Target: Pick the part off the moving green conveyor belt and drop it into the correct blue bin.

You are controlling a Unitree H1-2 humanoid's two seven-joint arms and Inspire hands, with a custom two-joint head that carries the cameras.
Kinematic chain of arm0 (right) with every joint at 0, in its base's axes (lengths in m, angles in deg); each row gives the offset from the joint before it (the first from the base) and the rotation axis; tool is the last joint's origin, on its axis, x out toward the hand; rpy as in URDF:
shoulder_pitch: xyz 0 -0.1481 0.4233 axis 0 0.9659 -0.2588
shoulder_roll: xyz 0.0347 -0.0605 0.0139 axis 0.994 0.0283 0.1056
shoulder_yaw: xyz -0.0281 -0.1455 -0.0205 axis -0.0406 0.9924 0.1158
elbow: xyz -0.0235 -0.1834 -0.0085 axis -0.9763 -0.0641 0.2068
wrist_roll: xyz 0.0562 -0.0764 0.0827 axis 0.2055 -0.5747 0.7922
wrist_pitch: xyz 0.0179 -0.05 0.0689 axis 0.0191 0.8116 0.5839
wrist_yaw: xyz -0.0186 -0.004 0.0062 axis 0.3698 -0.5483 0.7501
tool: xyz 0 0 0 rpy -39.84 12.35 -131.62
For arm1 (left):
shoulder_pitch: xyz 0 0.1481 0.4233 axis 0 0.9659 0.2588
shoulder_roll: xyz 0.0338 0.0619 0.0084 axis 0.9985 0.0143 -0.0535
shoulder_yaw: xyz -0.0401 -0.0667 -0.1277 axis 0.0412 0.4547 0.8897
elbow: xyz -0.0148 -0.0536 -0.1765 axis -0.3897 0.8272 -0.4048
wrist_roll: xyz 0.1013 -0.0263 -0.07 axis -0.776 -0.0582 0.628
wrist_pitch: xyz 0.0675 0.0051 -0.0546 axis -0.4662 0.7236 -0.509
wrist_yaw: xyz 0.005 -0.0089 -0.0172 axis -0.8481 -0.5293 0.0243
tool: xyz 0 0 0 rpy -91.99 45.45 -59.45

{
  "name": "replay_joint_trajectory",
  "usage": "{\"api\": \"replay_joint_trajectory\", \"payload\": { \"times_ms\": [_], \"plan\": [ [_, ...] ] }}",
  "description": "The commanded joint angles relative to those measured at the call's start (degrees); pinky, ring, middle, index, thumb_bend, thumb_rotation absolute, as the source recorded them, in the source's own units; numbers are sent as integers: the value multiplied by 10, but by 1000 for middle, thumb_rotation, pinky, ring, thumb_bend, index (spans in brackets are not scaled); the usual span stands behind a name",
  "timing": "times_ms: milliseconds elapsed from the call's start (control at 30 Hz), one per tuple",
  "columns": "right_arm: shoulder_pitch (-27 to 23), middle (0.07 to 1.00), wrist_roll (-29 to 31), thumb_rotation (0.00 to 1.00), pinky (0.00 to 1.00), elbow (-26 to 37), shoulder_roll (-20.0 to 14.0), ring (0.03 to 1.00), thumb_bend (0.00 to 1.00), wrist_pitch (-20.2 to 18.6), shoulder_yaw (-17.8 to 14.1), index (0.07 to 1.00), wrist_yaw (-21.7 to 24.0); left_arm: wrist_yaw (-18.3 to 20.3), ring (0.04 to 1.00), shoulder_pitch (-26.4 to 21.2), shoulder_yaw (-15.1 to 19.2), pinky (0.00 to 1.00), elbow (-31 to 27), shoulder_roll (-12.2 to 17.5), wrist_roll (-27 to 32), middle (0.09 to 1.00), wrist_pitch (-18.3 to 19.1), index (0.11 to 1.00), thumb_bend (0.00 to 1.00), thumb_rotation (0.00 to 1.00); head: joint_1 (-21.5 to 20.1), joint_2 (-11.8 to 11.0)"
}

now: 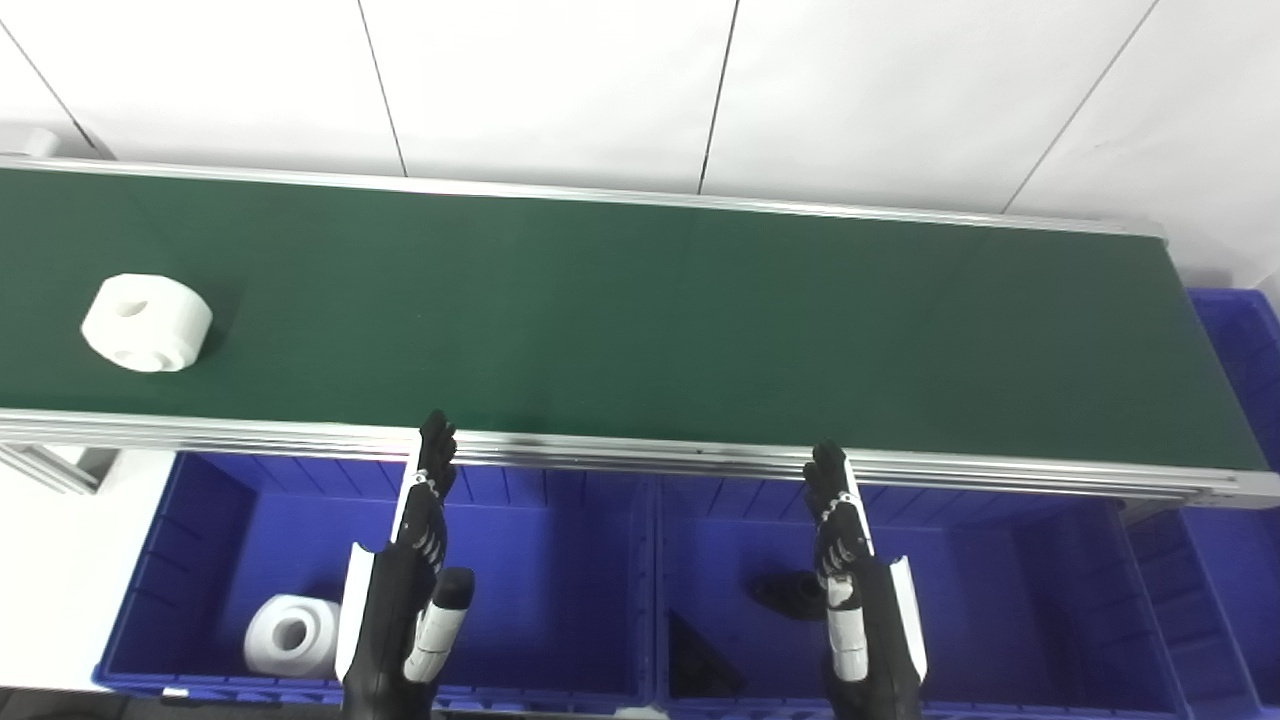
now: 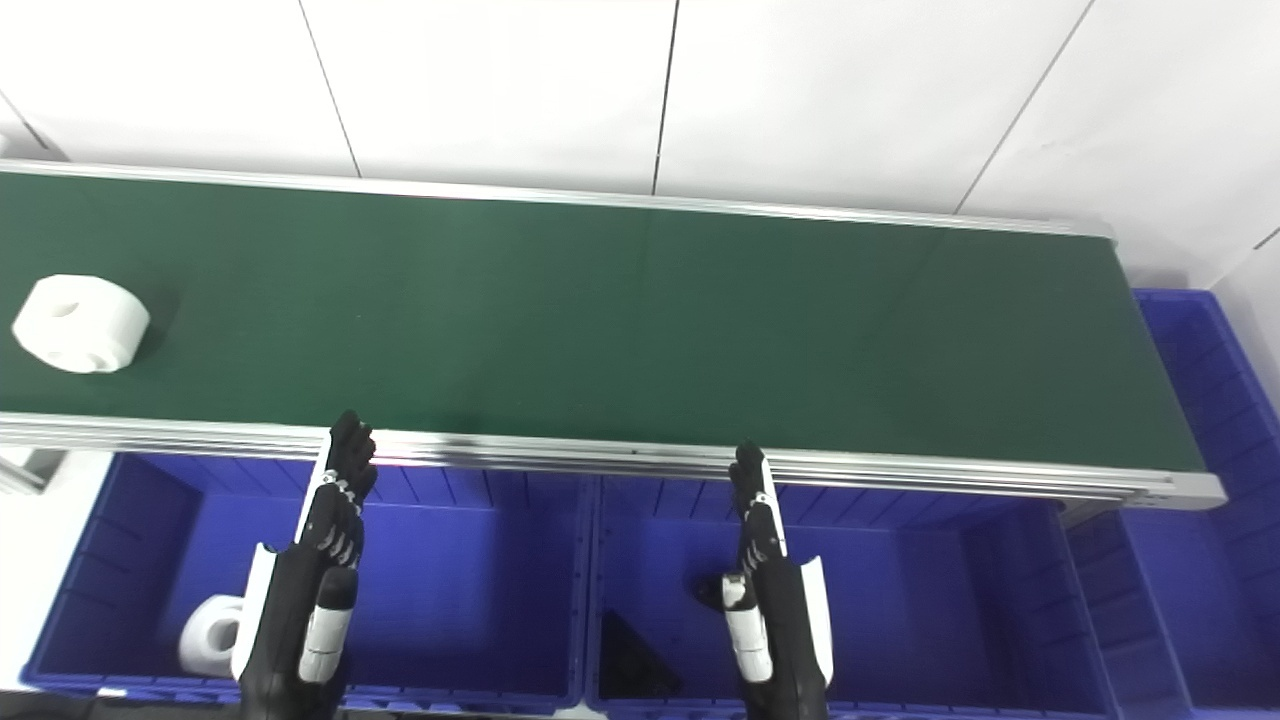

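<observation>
A white round part [image 1: 147, 322] with a hole in its top lies on the green conveyor belt [image 1: 640, 320] at the far left. My left hand [image 1: 415, 560] hovers open over the left blue bin [image 1: 560, 590], fingers stretched toward the belt's near rail, well to the right of the part. Over the middle blue bin [image 1: 1000, 590] my right hand [image 1: 850, 570] is open too, holding nothing. A similar white part [image 1: 290, 635] rests in the left bin. Black parts [image 1: 785, 592] lie in the middle bin, partly hidden by my right hand.
The belt's aluminium rail [image 1: 640, 455] runs between the hands and the belt. A third blue bin [image 1: 1240, 400] stands past the belt's right end. White wall panels rise behind the belt. A white tabletop [image 1: 50, 560] lies left of the bins.
</observation>
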Motion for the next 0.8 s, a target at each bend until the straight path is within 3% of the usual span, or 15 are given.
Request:
{"api": "replay_joint_trajectory", "payload": {
  "times_ms": [0, 500, 767],
  "plan": [
    [4, 1000, 4, 1000, 999, 20, 1, 989, 852, 16, -4, 1000, 1, -2, 1000, 3, 4, 1000, -15, 1, 11, 1000, -17, 1000, 745, 945, -1, 0],
    [2, 1000, 35, 1000, 1000, 21, -1, 1000, 882, 7, -32, 1000, 4, 15, 1000, -17, 27, 1000, 0, 23, 54, 1000, -20, 1000, 810, 912, 8, -4],
    [13, 1000, 59, 1000, 1000, 31, -8, 986, 880, 12, -66, 1000, 1, 18, 1000, -17, 48, 1000, -2, 30, 71, 1000, -17, 1000, 862, 914, 15, -8]
  ]
}}
